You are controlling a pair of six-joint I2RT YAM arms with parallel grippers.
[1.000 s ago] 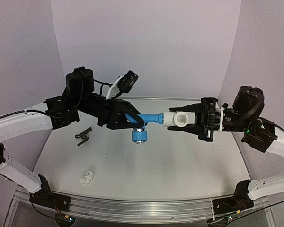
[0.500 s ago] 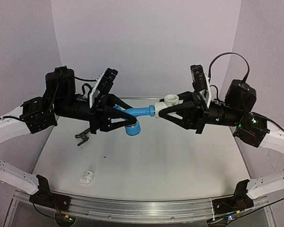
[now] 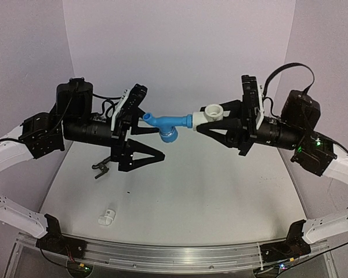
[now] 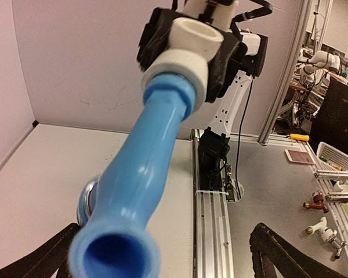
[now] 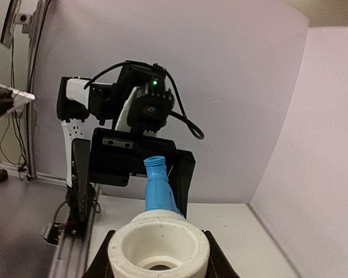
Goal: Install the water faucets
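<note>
Your left gripper (image 3: 151, 134) is standing spread wide, its fingers clear of the blue faucet (image 3: 165, 122). Your right gripper (image 3: 204, 121) is pinching the white fitting (image 3: 212, 112), which is carrying the faucet's stem, high above the table (image 3: 209, 197).

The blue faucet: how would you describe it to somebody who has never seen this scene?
High above the table, the right pincer holds a white pipe fitting in the air. The blue faucet sticks out of it toward the open left pincer. It is the only bright blue thing here.
</note>
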